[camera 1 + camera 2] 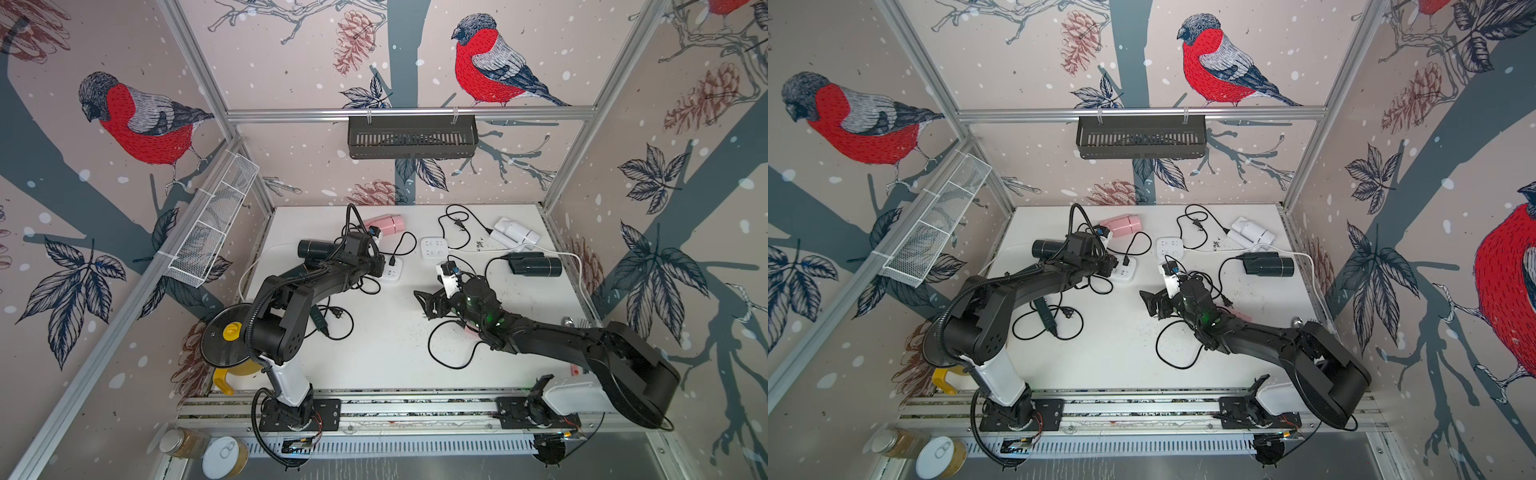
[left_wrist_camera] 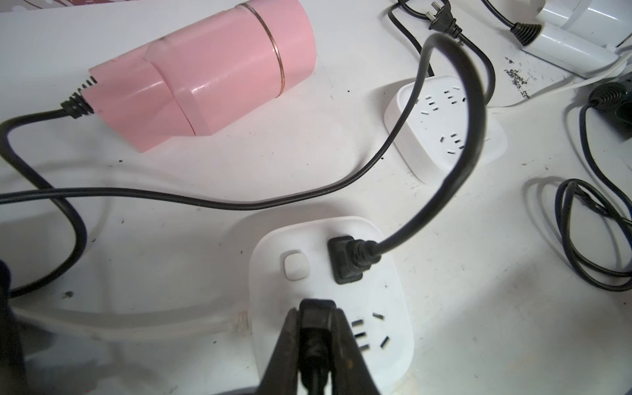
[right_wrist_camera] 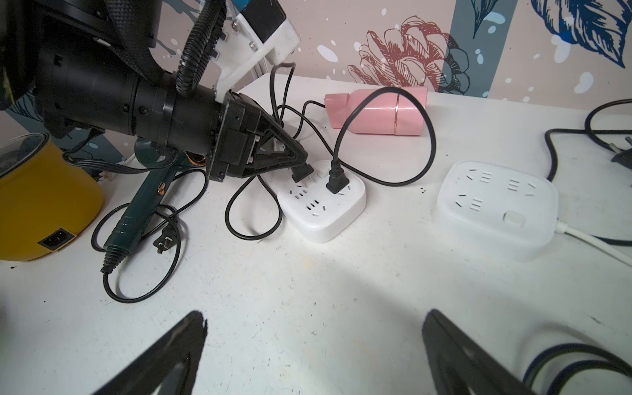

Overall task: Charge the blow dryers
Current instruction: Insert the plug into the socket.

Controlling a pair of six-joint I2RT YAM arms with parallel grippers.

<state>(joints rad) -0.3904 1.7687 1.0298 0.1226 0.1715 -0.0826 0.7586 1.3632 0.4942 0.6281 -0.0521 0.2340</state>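
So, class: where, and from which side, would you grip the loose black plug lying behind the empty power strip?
Probably the plug by its moulded black body, from above. It lies flat with both sides exposed, so close across it behind the prongs, which stay free for the socket.

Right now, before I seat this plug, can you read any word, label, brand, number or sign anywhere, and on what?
None can be read in any view.
On the white square power strip: only socket slots and a blank button.
On the pink folding hair dryer: plain shell, gold ring, no print.
On the dark green hair dryer handle: a small orange mark, too small to read.
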